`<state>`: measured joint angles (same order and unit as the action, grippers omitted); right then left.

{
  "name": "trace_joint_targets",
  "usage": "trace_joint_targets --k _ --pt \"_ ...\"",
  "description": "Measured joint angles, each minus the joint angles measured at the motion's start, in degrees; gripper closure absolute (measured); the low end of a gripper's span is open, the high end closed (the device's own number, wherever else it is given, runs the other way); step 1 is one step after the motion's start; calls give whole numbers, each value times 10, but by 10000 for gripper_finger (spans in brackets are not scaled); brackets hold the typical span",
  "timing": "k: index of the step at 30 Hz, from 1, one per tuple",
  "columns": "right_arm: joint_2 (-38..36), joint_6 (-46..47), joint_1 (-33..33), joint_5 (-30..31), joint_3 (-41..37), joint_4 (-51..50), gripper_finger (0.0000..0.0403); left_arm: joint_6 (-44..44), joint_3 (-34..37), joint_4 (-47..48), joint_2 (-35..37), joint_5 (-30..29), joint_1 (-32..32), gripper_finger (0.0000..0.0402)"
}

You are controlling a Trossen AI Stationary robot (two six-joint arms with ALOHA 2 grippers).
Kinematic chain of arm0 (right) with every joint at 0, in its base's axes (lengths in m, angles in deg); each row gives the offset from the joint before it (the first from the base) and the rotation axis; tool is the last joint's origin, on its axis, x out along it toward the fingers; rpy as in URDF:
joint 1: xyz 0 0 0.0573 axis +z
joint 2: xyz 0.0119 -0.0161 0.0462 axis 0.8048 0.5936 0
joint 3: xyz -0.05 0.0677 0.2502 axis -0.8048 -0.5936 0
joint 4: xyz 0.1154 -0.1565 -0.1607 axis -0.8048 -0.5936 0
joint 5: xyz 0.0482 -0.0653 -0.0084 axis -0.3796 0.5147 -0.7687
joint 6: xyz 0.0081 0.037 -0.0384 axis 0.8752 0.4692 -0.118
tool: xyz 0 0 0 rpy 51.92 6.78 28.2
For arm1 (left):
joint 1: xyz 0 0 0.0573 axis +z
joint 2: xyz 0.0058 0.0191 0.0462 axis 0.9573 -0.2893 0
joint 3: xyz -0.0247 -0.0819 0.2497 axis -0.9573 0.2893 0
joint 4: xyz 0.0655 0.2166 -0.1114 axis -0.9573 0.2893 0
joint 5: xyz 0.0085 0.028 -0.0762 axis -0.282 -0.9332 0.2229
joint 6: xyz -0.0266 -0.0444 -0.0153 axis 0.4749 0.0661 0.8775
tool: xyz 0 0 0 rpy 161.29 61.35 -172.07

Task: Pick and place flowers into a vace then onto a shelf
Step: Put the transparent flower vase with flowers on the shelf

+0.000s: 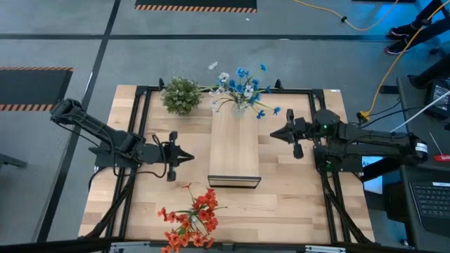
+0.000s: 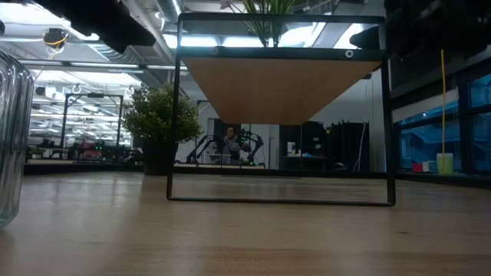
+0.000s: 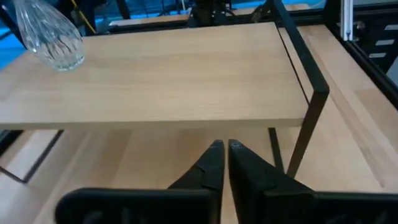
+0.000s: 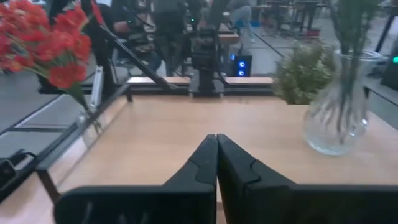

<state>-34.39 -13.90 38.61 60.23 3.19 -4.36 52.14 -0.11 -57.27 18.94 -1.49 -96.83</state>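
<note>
The shelf [image 1: 233, 151], a pale wood top on a black frame, stands in the middle of the table. A glass vase [image 4: 339, 109] with blue and white flowers [image 1: 241, 90] rests by its base on the shelf's far end; the left wrist view shows its glass [image 3: 53, 37]. Red-orange flowers [image 1: 191, 218] stand near the table's near edge. My left gripper [image 1: 190, 157] hovers shut, left of the shelf and pointing at it [image 3: 225, 149]. My right gripper [image 1: 274, 133] hovers shut on the shelf's right, pointing across it [image 4: 216, 140].
A round bushy green plant [image 1: 181, 95] stands at the far left of the table, beside the shelf's far end. A glass vessel [image 2: 11, 138] shows at the low view's left edge. Bare tabletop lies on both sides of the shelf.
</note>
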Motion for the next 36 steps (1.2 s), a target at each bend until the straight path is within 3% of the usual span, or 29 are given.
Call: trace_joint_targets --k 6,14,20,24,30,36 --pt "0 25 21 2 0 4 396 13 0 -11 -2 0 0 323" --pt "0 39 38 51 0 4 400 12 0 -19 -2 12 0 215" --pt "0 42 39 52 0 4 398 -77 0 -85 -3 31 0 159" --pt "0 42 39 51 0 4 397 -101 0 -118 -3 31 0 139" --pt "0 42 39 51 0 4 397 -36 0 -115 -27 57 -6 130" --pt "0 50 39 51 0 4 397 3 0 -84 -72 56 -52 131"
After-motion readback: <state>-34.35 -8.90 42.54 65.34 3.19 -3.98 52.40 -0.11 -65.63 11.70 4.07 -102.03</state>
